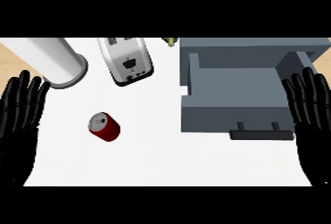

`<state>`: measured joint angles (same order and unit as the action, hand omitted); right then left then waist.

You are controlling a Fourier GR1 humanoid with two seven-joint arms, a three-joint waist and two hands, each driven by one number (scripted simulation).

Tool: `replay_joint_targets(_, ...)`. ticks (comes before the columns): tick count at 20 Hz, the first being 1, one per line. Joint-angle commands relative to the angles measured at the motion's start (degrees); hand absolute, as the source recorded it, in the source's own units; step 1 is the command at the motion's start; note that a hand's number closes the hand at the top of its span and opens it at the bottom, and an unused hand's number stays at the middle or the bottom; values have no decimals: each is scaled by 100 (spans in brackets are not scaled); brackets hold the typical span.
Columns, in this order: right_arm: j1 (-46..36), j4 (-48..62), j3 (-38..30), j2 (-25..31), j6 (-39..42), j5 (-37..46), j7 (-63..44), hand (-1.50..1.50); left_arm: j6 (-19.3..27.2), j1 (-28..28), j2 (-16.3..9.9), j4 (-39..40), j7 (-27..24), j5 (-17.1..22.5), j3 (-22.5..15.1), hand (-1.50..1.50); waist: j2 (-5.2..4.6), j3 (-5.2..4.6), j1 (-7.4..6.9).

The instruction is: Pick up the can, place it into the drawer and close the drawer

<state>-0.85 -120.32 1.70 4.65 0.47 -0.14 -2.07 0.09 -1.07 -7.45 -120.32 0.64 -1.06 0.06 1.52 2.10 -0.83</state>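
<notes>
A red can (104, 127) with a silver top stands on the white counter (168, 162), left of centre. To its right sits a grey drawer unit (249, 61) with its drawer (233, 98) pulled open toward me, a dark handle (262, 134) on its front. My left hand (19, 118) rests open at the left edge, fingers up, well left of the can. At the right edge my right hand (310, 113) rests open, fingers up, beside the drawer's right side. Neither hand touches anything.
A silver toaster (127, 60) lies at the back, above the can. A large white cylinder (53, 59) stands at the back left. A small green thing (170, 41) peeks out behind the drawer unit. Wood floor shows at the far corners.
</notes>
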Motion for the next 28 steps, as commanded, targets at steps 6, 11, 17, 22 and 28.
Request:
replay_joint_targets(6, -181, 113, -183, 5, -183, 282, 355, -150, -2056, 313, -527, 92, -530, 1955, -487, -150, -172, -224, 160)
replay_joint_targets(11, 441, 20, -218, 17, -359, 238, -1177, -150, -2092, -86, -1207, 349, 1143, 2093, -167, -150, -144, -212, 106)
replay_joint_targets(17, 703, -14, -730, 242, 16, -241, -1043, -150, -2402, -291, -1276, 133, 1515, 2607, 253, -150, -145, -210, 83)
replay_joint_targets(22, 900, 5, -852, 209, 185, -344, -862, -150, -2419, 70, -1060, 685, 1560, 2645, 512, -150, -149, -210, 96)
replay_joint_targets(28, 1303, -282, -545, -84, 165, -60, -753, -150, -2632, -116, -1101, 705, 1668, 2730, 912, -150, -147, -211, 89)
